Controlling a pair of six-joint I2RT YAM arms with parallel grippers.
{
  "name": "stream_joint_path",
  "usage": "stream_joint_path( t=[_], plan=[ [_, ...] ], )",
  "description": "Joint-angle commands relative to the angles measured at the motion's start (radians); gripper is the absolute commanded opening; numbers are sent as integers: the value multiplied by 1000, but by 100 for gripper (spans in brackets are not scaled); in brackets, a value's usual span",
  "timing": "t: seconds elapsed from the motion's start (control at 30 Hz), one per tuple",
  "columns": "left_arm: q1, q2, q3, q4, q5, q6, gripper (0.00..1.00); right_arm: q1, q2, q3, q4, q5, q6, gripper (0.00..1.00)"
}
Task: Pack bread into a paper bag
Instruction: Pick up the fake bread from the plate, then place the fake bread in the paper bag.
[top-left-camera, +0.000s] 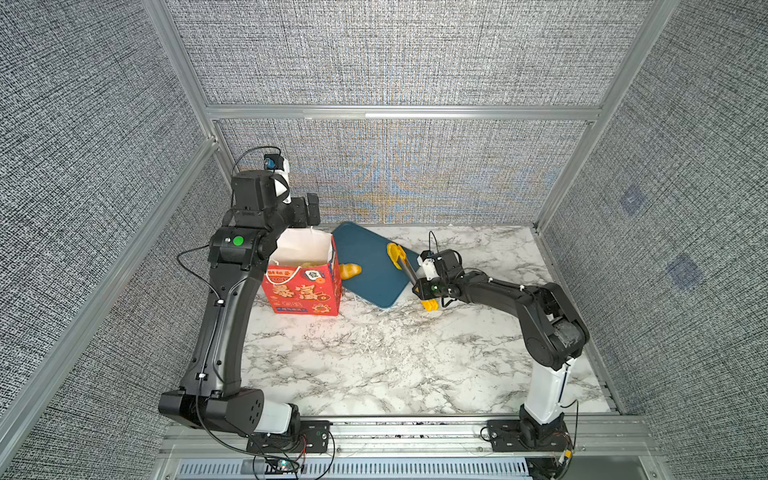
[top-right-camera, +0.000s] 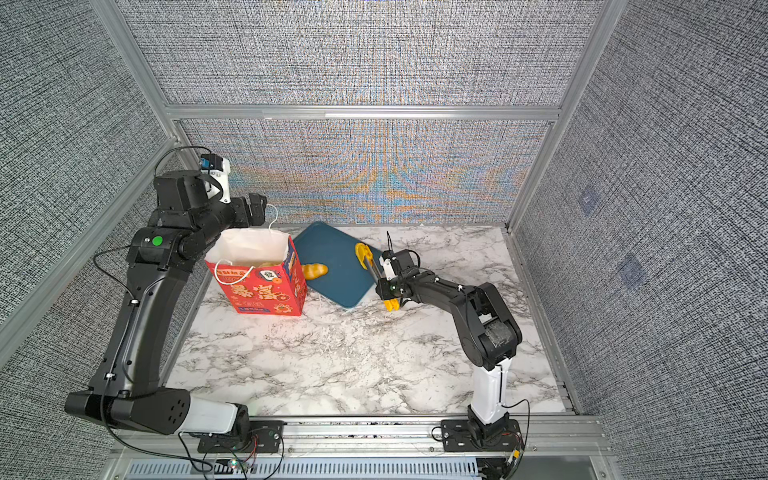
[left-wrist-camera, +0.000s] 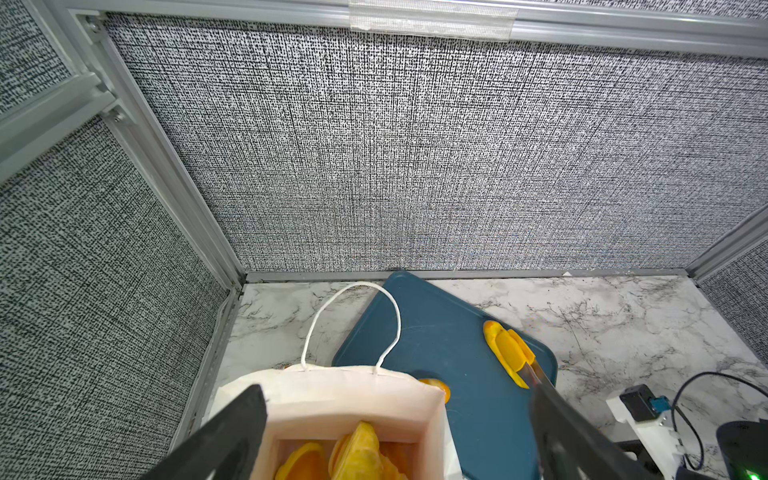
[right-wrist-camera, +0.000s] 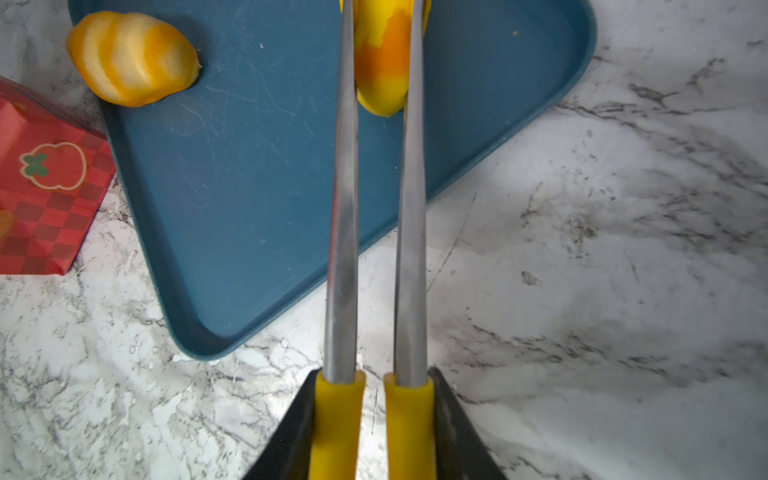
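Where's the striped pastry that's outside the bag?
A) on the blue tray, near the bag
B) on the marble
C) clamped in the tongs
A: the striped pastry lies on the blue tray beside the red bag, apart from the tongs.

Marble table (top-left-camera: 374, 353) carries the upright paper bag (top-left-camera: 303, 291) beside the blue tray (top-left-camera: 368, 249)

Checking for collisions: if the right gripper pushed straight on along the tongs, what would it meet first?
Probably the near rim of the blue tray, which crosses under the tongs ahead of the right gripper; clearance above it is unclear. The roll lies off to one side.
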Motion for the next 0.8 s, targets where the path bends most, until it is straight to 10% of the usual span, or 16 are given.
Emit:
stream_joint_path(
  t=[0.0,0.4,0.77],
  plan=[
    [1,0,0,18,-2,1,100,2,-35,0,30,4,-6,24],
    [1,13,23,26,-42,-14,100,80,-287,146,-38,-125,-50,22],
    [1,9,39,17,-44,-22,100,261,-228,365,-134,-157,-97,19]
  ],
)
